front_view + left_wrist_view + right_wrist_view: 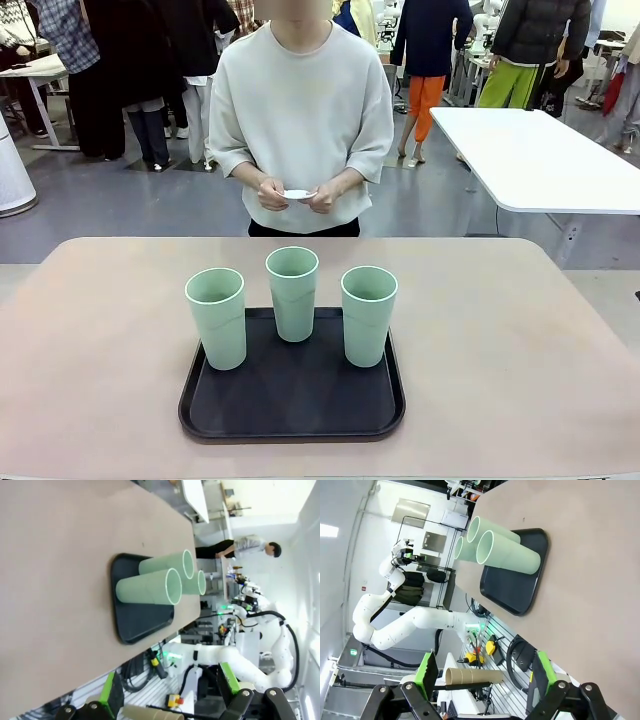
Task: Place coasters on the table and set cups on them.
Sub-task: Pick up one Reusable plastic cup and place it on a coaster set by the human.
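- Across the tan table [500, 330], at its far side, a person is holding a small white coaster [298, 194] between one hand [270, 192] and the other hand [325, 197]. It is not possible to tell whether it is a single disc or a thin stack. No coaster is lying on the tabletop yet.
- The step in hand is probably the laying of coasters. Each one should be going down flat on bare tabletop, clear of the black tray [290, 410] and well apart from its neighbours, so that a tumbler can sit centred on it.
- The left gripper [167, 685] is hanging with its green pads spread wide and nothing between them. The right gripper [483, 672] is doing the same.
- Three mint-green tumblers are standing upright on the tray, apart from one another: the left tumbler [216, 318], the middle tumbler [292, 293] farther back, and the right tumbler [368, 315].
- Counted: three tumblers, one tray, at least one coaster and two grippers.
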